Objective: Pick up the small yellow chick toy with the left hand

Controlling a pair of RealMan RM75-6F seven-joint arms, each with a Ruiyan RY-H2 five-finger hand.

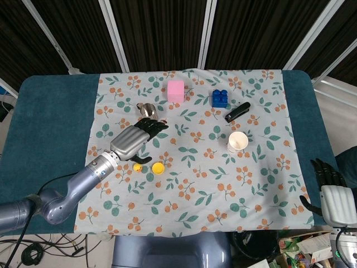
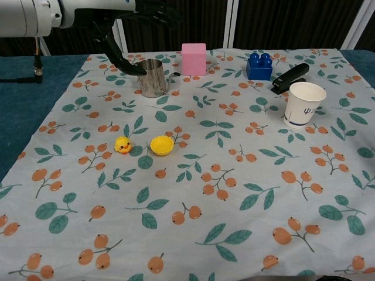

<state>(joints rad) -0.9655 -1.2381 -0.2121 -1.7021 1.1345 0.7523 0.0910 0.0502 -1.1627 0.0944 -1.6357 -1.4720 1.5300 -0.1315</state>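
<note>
Head view: left hand (image 1: 131,143) hovers open above yellow chick toy (image 1: 137,166).

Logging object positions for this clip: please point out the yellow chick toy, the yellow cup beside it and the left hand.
yellow chick toy (image 2: 122,144), chest view, on its body.
yellow cup (image 2: 162,145), chest view, on its inside.
left hand (image 1: 134,142), head view, on the silver back of the hand.
</note>
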